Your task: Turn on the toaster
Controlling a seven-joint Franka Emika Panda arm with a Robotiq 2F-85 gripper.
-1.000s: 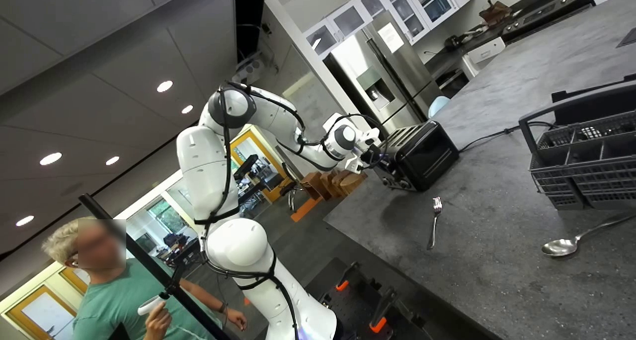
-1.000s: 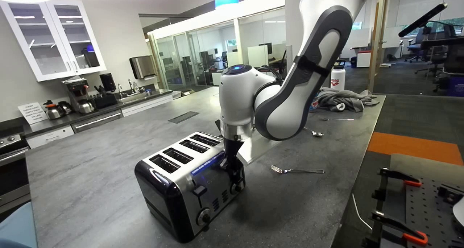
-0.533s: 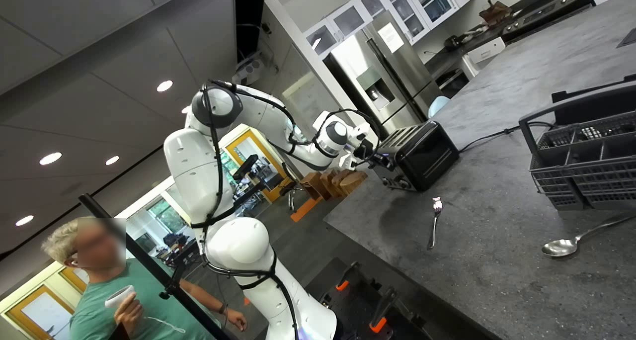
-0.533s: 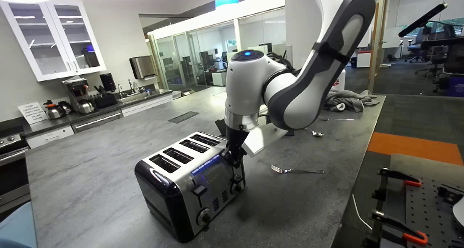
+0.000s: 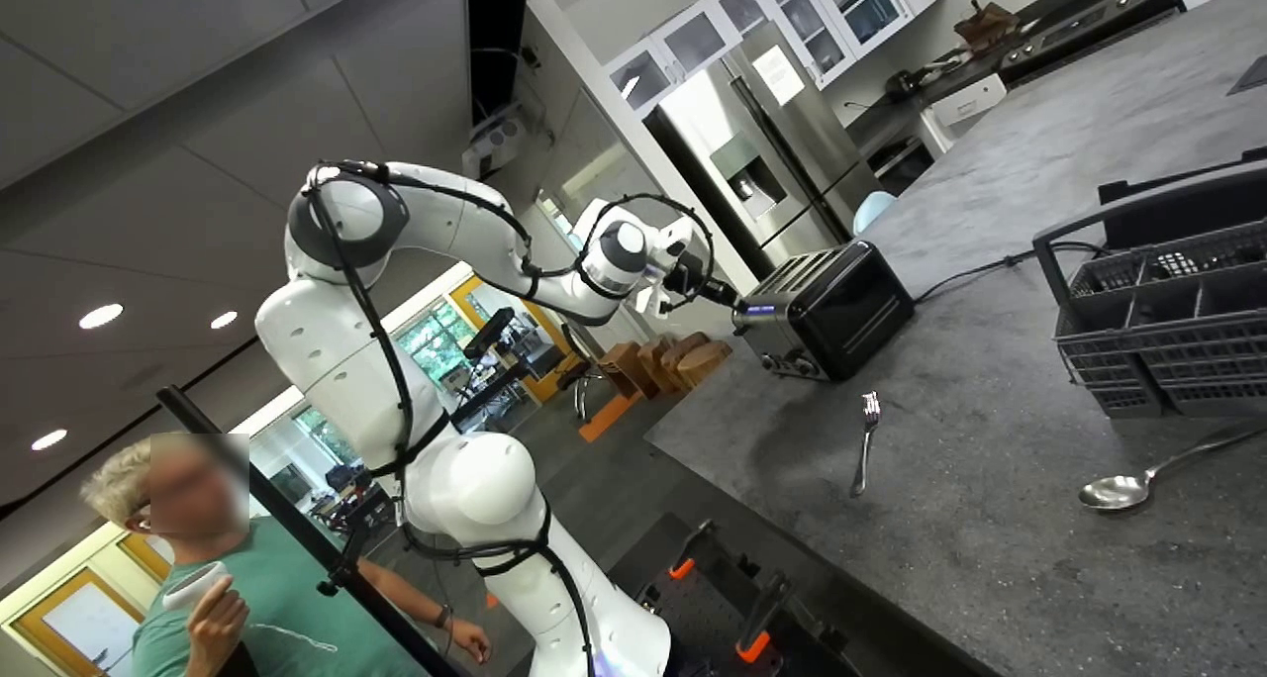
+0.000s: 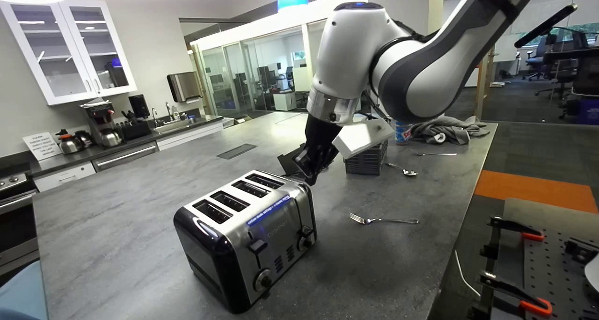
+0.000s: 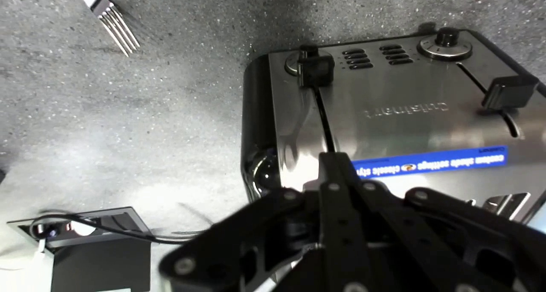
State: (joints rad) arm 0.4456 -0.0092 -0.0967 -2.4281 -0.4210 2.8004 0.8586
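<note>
The black and silver toaster (image 6: 281,236) stands upright on the grey counter; it also shows in an exterior view (image 5: 851,311) and in the wrist view (image 7: 396,87). In the wrist view its lever (image 7: 315,72) nearest my gripper sits at the bottom end of its slot, beside a knob. The farther lever (image 7: 509,93) sits higher in its slot. My gripper (image 7: 335,155) is shut and empty, fingertips together. In an exterior view the gripper (image 6: 310,179) is just above the toaster's top corner, above the low lever. Whether the tips touch the toaster I cannot tell.
A fork (image 6: 383,221) lies on the counter in front of the toaster. A spoon (image 5: 1119,492) and a black rack basket (image 5: 1178,331) are farther along. A power cord (image 5: 980,266) runs behind the toaster. A person (image 5: 277,578) stands beside the arm.
My gripper has risen from the toaster's front, near the low lever, to above the top corner, and drawn back. The lever, first hidden behind the gripper, now shows low. The toaster has not moved.
</note>
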